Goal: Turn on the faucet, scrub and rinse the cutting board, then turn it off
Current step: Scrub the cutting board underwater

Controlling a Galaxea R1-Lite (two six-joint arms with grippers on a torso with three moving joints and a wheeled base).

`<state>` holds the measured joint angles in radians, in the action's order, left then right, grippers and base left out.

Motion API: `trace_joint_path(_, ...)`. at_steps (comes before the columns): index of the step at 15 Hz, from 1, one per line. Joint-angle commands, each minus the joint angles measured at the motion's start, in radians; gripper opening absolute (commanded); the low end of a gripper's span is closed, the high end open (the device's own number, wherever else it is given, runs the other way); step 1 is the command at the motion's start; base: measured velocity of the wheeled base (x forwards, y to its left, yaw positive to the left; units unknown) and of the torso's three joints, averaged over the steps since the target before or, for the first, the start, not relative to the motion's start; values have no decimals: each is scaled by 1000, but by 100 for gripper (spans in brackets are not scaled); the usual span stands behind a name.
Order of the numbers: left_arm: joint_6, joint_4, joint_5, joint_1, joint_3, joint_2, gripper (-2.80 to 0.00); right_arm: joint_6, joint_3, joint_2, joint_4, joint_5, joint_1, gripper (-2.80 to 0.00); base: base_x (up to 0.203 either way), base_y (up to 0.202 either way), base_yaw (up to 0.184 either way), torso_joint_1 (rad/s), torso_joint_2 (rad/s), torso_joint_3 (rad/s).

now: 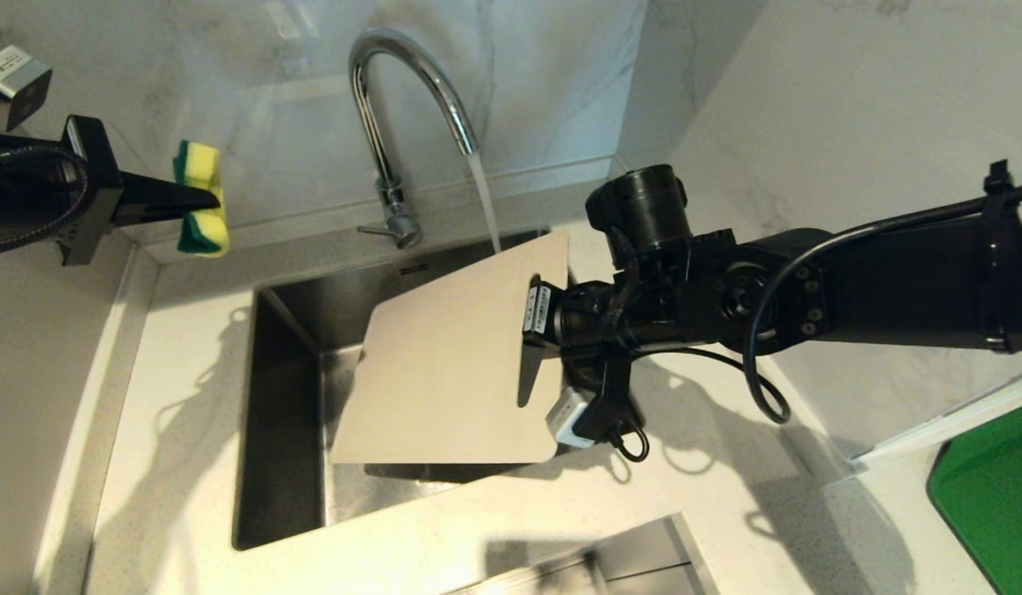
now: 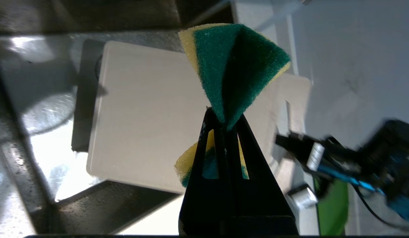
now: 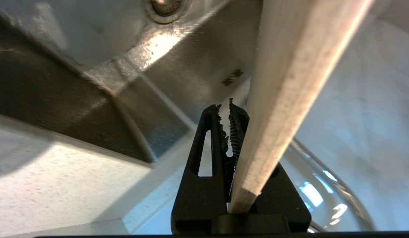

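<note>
One cutting board (image 1: 453,364) hangs tilted over the single steel sink (image 1: 283,413), its far corner near the water stream (image 1: 486,202) running from the one chrome faucet (image 1: 395,107). The right hand (image 1: 537,347) is clamped on the board's handle end, at the slot. To the left, well apart and above the desk (image 1: 188,355), the left hand (image 1: 192,198) pinches one yellow-and-green sponge (image 1: 201,198) folded between its fingers. One green board (image 1: 990,487) lies at the far right.
</note>
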<state>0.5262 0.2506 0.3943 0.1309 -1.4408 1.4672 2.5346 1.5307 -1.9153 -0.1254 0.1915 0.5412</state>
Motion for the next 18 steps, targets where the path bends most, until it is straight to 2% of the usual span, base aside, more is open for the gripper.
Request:
trace_joint_path(1, 5, 7, 23, -4, -3, -4, -280, 25, 48, -54, -7, 6, -17, -280, 0, 0, 0, 0, 0, 0)
trace_joint_path(10, 5, 6, 24, -1, 0, 8, -280, 56, 179, -141, -18, 40, -105, -280, 0, 0, 0, 0, 0, 0)
trace_joint_path(18, 5, 2, 24, -2, 0, 15, -280, 63, 368, -226, -84, 42, -124, -280, 0, 0, 0, 0, 0, 0)
